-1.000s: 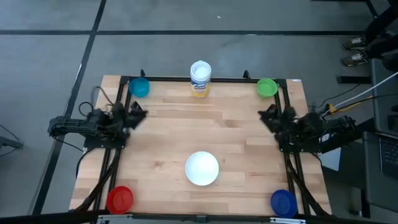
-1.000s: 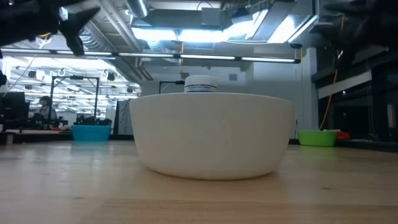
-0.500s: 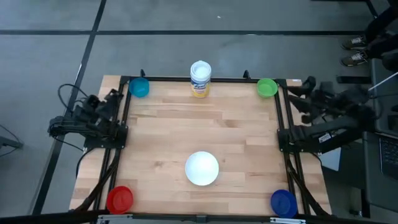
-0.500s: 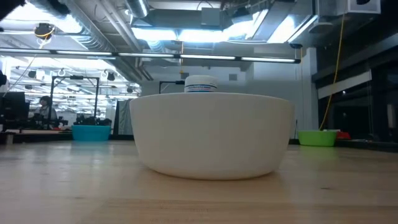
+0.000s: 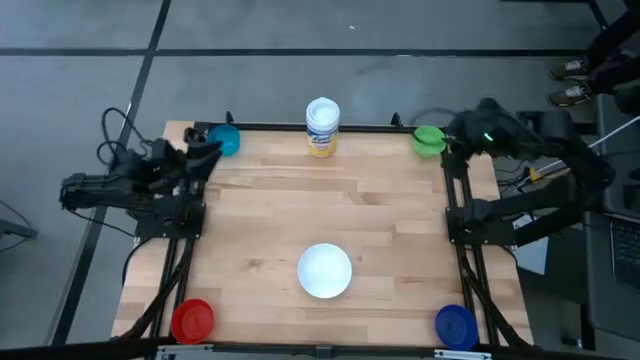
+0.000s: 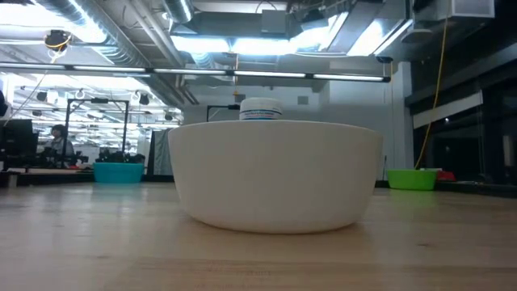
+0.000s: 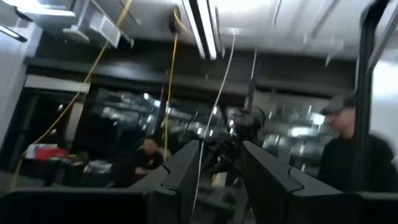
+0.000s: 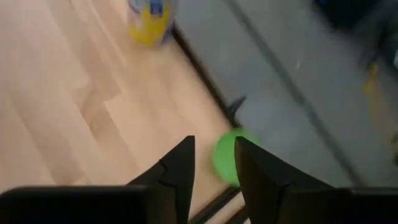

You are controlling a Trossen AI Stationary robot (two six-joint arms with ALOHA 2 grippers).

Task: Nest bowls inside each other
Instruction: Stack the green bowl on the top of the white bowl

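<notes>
Five bowls stand apart on their bases on the wooden table (image 5: 270,220). The white bowl (image 5: 325,270) is near the middle front. The red bowl (image 5: 192,320) and dark blue bowl (image 5: 455,325) are at the near corners. The teal bowl (image 5: 223,140) and green bowl (image 5: 428,140) are at the far corners. My left gripper (image 5: 207,151) hangs open in the air beside the teal bowl and points up into the room (image 7: 221,165). My right gripper (image 5: 449,135) is open above the table's far right corner, with the green bowl (image 8: 229,155) showing beyond its fingers.
A white-and-yellow canister (image 5: 322,126) stands at the middle of the far edge. Black arm frames run along the table's left and right sides (image 5: 462,250). In the low view, the white bowl (image 6: 275,174) fills the foreground. People (image 7: 348,155) show in the room beyond.
Both arms have lifted from their folded rest over the table's sides. My left gripper has risen, rolled and gone toward the far edge, near the teal bowl. My right gripper has risen and swung toward the far edge, ending over the green bowl's corner. The bowls have not moved.
</notes>
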